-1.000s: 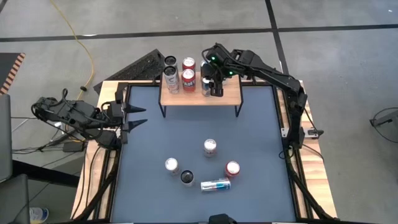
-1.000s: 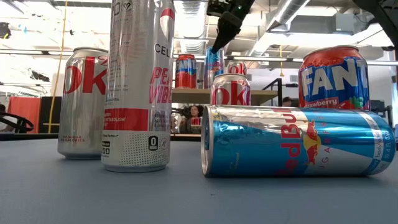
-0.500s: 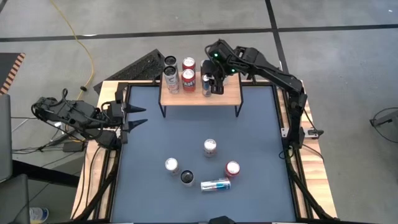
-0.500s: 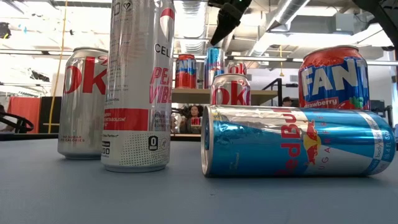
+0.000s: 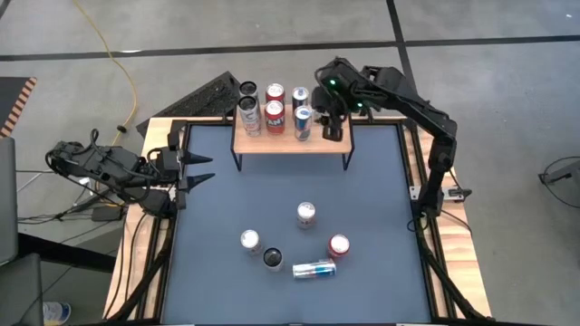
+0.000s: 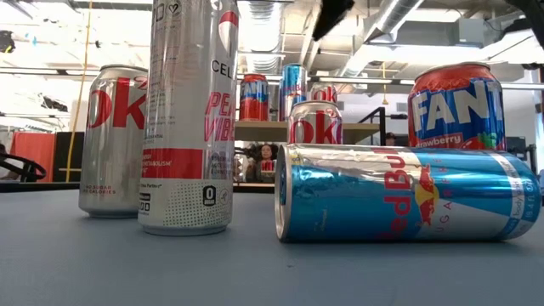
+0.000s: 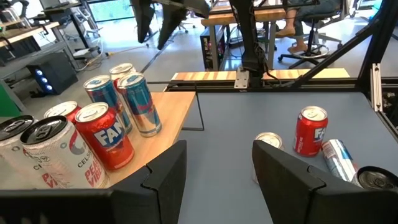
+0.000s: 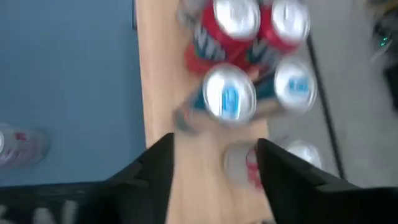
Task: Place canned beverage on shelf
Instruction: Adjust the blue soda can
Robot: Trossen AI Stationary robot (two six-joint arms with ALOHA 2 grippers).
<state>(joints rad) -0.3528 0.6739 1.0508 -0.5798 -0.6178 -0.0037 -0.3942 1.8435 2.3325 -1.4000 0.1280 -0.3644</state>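
Blue can (image 5: 304, 123) stands upright on the shelf (image 5: 337, 145), front row, just right of the red can (image 5: 274, 116). A second blue can (image 5: 300, 96) stands behind it; six cans are grouped on the shelf's left and middle. A silver can stands at the back of the top's right part.

Right gripper (image 5: 333, 128) hangs above the shelf, just right of the blue can and apart from it. In the right wrist view the fingers (image 8: 158, 163) stand parted with wood and a silver can showing between them; nothing is held.

Step in hand, as judged: clearing away from the placed can. To do it well, rise straight before any sideways travel, keeping both fingers off the blue can's rim; the cans stand close together, so one nudge could topple several.

Five cans wait on the table (image 5: 217, 281): two silver-topped, one black-topped, one red (image 5: 339, 244), one lying (image 5: 314, 269) on its side. The lying can will roll if pushed.

Left gripper (image 5: 199, 170) waits at the table's left edge, fingers partly apart, empty.
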